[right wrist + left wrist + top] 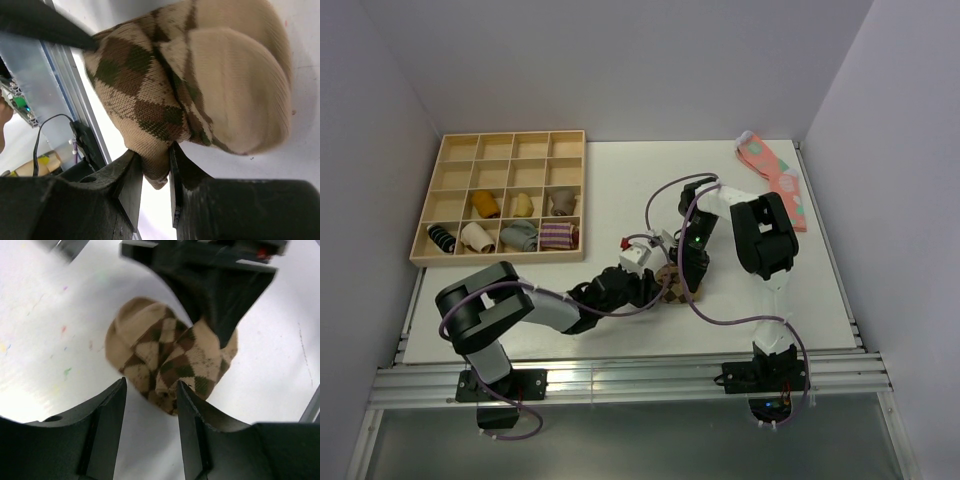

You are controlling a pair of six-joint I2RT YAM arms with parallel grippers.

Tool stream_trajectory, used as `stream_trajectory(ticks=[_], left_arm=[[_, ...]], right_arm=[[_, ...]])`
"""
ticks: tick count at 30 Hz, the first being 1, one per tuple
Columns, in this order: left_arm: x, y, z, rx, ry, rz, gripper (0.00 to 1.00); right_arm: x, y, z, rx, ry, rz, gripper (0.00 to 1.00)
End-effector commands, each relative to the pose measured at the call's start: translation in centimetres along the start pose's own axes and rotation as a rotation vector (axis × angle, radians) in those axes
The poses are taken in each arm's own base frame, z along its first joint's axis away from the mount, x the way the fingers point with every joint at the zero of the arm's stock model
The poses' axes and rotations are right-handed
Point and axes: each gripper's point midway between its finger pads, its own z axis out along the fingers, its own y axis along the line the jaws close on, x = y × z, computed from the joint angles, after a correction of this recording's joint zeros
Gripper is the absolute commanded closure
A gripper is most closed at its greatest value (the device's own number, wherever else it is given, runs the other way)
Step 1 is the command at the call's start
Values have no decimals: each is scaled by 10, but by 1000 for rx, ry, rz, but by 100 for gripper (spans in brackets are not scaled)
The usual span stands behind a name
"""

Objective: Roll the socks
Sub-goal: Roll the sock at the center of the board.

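- Centrally on the white surface [620, 180], the socks [669, 285] lie as one tan-brown argyle bundle between the two arms' tips, toward the near edge.
- Orientation: the bundle is compact, so no clear long axis can be told. In the left wrist view the plain tan rounded end [132, 322] lies at the left and the dark diamond checks run toward the right. In the right wrist view the plain ribbed part [240, 90] is on the side away from the fingers.
- Right pincer [154, 182]: closed on a fold at the checked edge of the socks [150, 100], the fabric pinched between both fingers.
- Left pincer [150, 405]: fingers spread apart, gripping nothing; the bundle's lower tip sits just at the gap, touching neither finger clearly.
- Obstruction: the right pincer's dark body [215, 290] covers the bundle's far side in the left wrist view.
- Surroundings: a wooden compartment tray [430, 255] at the far left holds rolled socks in its two nearer rows, including a purple-striped roll [557, 236]. Pink socks [775, 180] lie flat at the far right, well apart.
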Motion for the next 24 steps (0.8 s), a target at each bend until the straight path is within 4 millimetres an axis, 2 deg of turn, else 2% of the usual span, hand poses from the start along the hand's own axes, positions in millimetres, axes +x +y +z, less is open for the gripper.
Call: stream_trajectory(ticks=[1,3,4,6,7,10,14,24], left_arm=[[-41,-29,4,51,-93,136,50],[-41,-33,7,62,-69,182,49],[-46,-38,9,74,-74,195,48],[-40,-38,14,79,-37,241,48],[-45,-39,17,73,-43,247,48],[-40,-42,21,90,-20,277,48],[-21,-49,28,158,51,310,47],[2,-55,39,243,129,251,47]], right_arm=[[5,-17,5,38,62,-22,71],[6,-17,6,36,66,-20,71],[6,-17,6,36,66,-18,71],[7,-16,7,32,66,-16,71],[7,-16,7,29,66,-16,71],[6,-17,7,33,66,-15,71],[7,-17,6,29,69,-11,71],[7,-16,7,25,71,-11,71]])
